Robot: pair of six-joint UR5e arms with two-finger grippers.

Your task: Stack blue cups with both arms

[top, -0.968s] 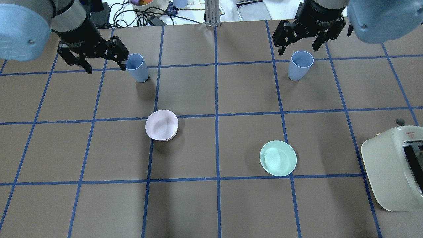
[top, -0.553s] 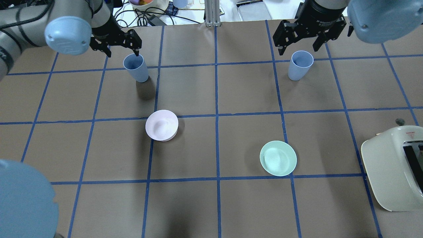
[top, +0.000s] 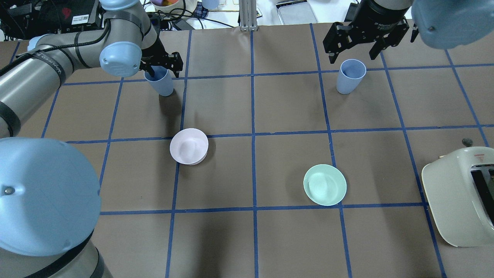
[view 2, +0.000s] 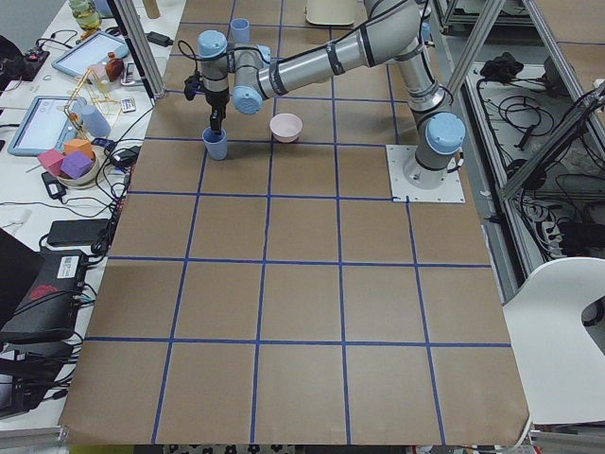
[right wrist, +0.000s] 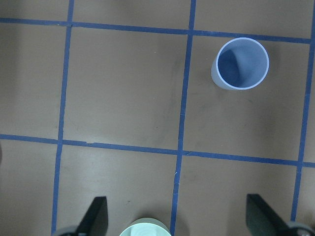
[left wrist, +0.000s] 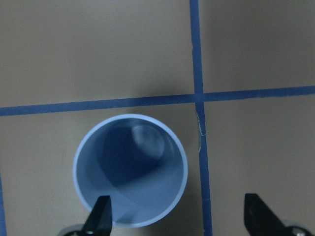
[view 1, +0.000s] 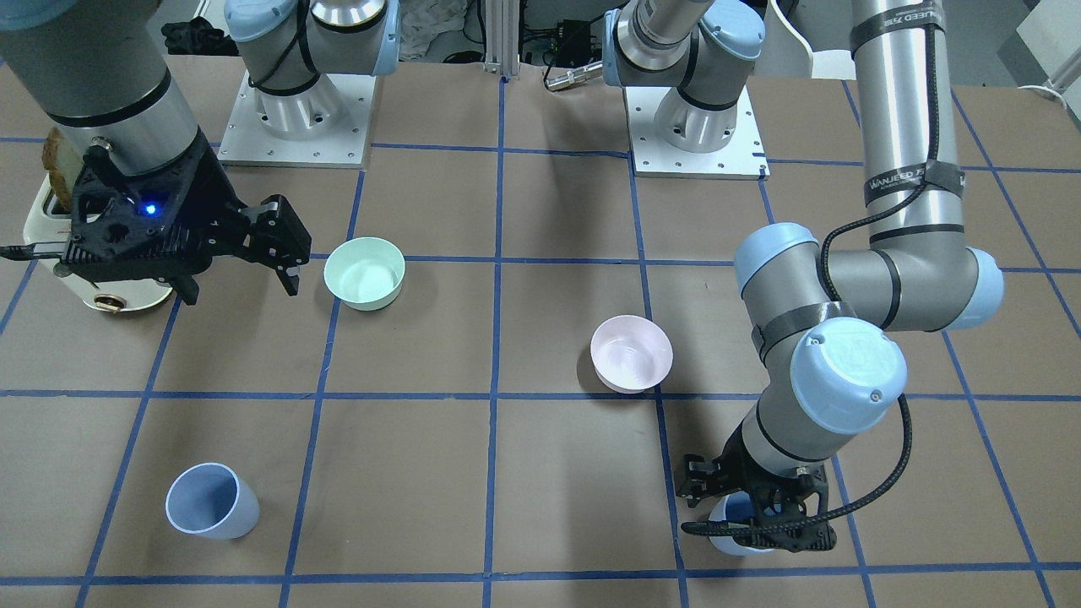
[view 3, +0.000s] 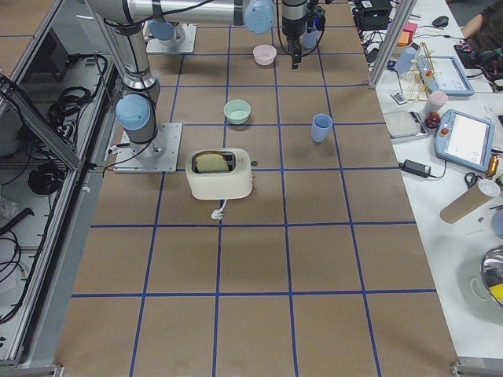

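Note:
Two pale blue cups stand upright on the brown table. The left cup (top: 162, 84) is at the far left; it also shows in the left wrist view (left wrist: 130, 169). My left gripper (top: 162, 69) is open and low over it. One fingertip (left wrist: 102, 216) overlaps the cup's rim, and the other is outside it to the right. The right cup (top: 350, 77) stands at the far right, small in the right wrist view (right wrist: 241, 64). My right gripper (top: 352, 54) is open and empty, high above the table near that cup.
A pale pink bowl (top: 189, 146) and a mint-green bowl (top: 325, 184) sit mid-table. A cream toaster (top: 455, 197) with toast stands at the right edge. Blue tape lines grid the table. Cables and clutter lie beyond the far edge.
My left arm has swung in and lowered its open gripper from beside the left cup to right over it. The right gripper has barely moved. Neither cup has moved.

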